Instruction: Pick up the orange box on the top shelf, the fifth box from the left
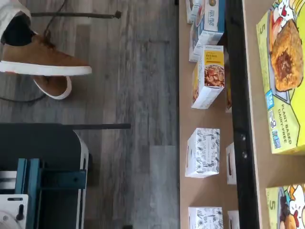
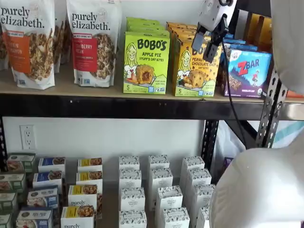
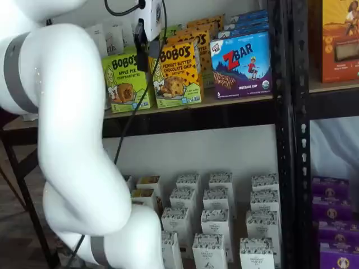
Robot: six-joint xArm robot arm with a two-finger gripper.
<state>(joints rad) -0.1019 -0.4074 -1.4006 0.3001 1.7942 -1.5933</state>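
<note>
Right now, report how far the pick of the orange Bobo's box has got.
Done: the gripper has been brought up to the top shelf, in front of the orange Bobo's box.
In hand: nothing. The box stands upright on the board between the green Bobo's Apple Pie box and the Zbar box.
Left: close on the orange box, then lift it off.

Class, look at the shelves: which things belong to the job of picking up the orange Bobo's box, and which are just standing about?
Job: orange box, top shelf, gripper, open.

Standing about: green Apple Pie carton, Zbar box, granola bags, small white cartons.
</note>
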